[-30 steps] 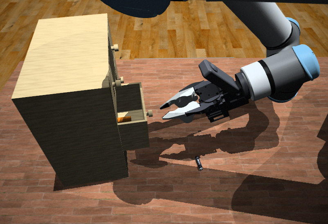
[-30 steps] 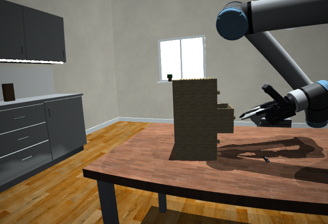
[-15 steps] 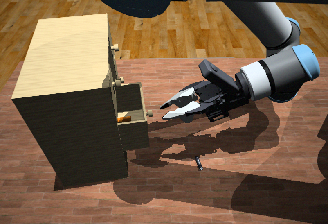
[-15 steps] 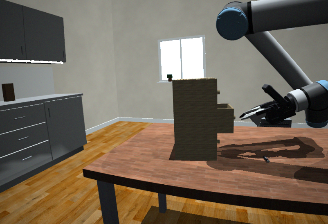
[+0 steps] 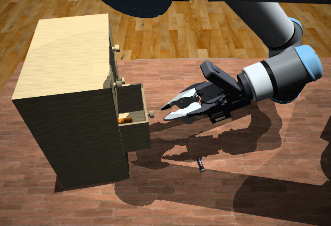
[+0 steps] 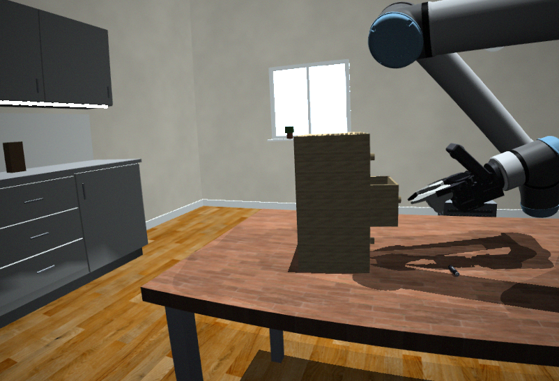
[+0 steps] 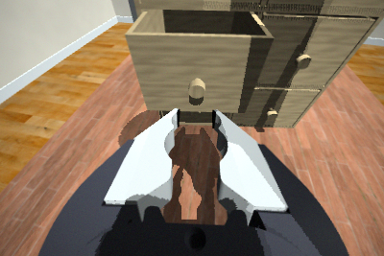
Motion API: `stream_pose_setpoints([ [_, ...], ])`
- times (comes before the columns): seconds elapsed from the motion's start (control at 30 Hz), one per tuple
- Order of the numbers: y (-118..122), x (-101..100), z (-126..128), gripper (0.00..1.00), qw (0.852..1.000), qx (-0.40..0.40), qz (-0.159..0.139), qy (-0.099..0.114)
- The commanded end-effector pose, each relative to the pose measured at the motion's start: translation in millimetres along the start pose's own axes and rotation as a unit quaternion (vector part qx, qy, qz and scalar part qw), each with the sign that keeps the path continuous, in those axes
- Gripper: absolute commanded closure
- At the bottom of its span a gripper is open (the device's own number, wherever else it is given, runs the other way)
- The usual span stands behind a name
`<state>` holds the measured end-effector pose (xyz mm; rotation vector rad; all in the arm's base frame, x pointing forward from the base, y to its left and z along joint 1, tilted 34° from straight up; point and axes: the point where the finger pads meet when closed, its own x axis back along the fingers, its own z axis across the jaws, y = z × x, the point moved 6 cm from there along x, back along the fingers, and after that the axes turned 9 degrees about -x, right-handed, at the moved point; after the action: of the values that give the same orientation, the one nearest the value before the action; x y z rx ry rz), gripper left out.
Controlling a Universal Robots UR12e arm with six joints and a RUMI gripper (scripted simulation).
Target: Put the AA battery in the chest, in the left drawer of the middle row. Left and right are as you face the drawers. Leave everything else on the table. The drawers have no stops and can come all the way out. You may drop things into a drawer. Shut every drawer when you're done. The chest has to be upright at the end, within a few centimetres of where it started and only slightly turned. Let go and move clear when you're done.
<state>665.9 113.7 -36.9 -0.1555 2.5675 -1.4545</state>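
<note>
The wooden chest [image 5: 69, 95] stands upright on the table. Its left drawer of the middle row [image 5: 133, 116] is pulled out, and it also shows in the wrist view [image 7: 197, 64] and from the side [image 6: 384, 200]. An orange object [image 5: 125, 120] lies inside it. The AA battery [image 5: 200, 164] lies on the table in front of the chest, in shadow; it also shows in the exterior view [image 6: 453, 270]. My gripper [image 5: 164, 113] hovers level with the open drawer's knob [image 7: 196, 86], a short way off it. The fingers stand a little apart with nothing between them.
The other drawers are shut, with knobs [image 7: 303, 60] sticking out of their fronts. The arm [image 5: 280, 76] reaches in from the right above the table. The table's front edge [image 6: 343, 327] lies well in front of the chest.
</note>
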Motion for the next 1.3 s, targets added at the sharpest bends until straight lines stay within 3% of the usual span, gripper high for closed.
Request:
stream_pose_setpoints([
  [0.0,-3,-5,-1,0.8,1.0,0.002,0.003,-0.002],
  [1.27,-13,-33,-3,0.8,1.0,0.002,0.003,-0.002],
])
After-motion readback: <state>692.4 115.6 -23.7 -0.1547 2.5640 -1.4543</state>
